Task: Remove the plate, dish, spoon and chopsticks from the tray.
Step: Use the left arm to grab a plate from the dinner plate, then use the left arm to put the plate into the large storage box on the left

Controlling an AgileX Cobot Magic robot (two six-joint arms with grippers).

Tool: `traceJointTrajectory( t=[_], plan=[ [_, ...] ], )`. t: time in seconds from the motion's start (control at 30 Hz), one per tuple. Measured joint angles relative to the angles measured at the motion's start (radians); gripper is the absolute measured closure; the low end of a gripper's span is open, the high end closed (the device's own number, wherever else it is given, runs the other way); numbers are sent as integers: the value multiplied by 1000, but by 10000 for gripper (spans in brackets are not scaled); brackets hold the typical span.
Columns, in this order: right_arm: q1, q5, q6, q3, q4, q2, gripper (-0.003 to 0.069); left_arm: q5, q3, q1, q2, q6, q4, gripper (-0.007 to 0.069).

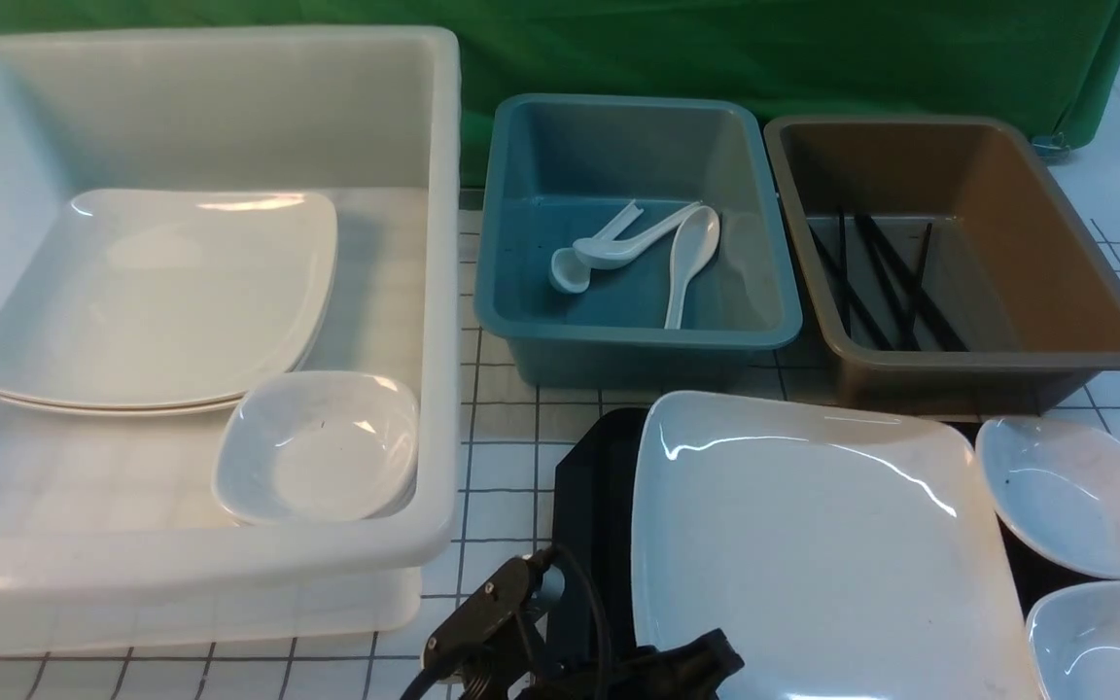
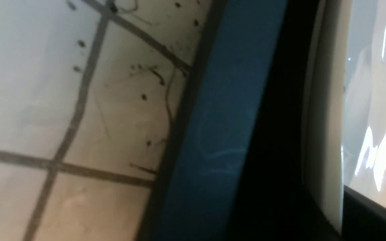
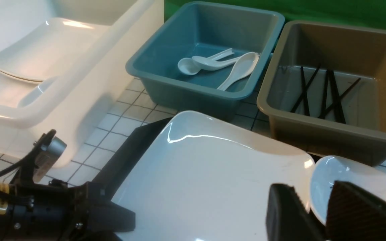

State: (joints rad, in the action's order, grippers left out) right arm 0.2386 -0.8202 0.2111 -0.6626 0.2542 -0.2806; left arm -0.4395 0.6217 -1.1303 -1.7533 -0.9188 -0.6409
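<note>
Nearest the robot, the left claw (image 1: 691, 666) is placed at the near-left corner of the plate (image 1: 813, 544), one black finger (image 3: 117, 217) laid on the rim. The claw is closing on the rim. The right claw (image 3: 310, 190) is seen only from its own wrist. It is released, with the jaws apart and nothing between them, over the plate's right side.

The step in hand is judged to be the grasping of the plate. The plate is large, glossy, white and rounded-rectangular, with a shallow raised rim that gives little to pinch. It lies flat on the black tray (image 1: 589, 506) and covers most of it. Just beside its right edge a dish (image 1: 1075, 496) is seen, and nearer the camera a second dish (image 1: 1104, 642) — both are yet to be cleared.

A firm pinch is called for next, then a lift high enough for the tall wall of the white bin (image 1: 443, 292) on the left of the gridded table (image 1: 502, 457), where stacked plates (image 1: 161, 292) are lying. A slip from one corner is the likely risk.

Farther off, spoons (image 1: 691, 258) are held in the teal bin (image 1: 638, 335) and chopsticks (image 1: 871, 282) in the brown bin (image 1: 959, 360) — none is seen on the tray.
</note>
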Motion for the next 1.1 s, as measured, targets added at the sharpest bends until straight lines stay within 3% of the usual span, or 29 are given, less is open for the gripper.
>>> traceJointTrajectory(
  t=[0.17,0.73,1.1],
  plan=[
    [0,0,0,0,1,0,450,17,-7,0,74,2,50,607],
    [0,0,0,0,1,0,438,79,-11,0,178,30,124,606],
    [0,4,-1,0,1,0,430,35,-11,0,269,45,173,606]
  ],
)
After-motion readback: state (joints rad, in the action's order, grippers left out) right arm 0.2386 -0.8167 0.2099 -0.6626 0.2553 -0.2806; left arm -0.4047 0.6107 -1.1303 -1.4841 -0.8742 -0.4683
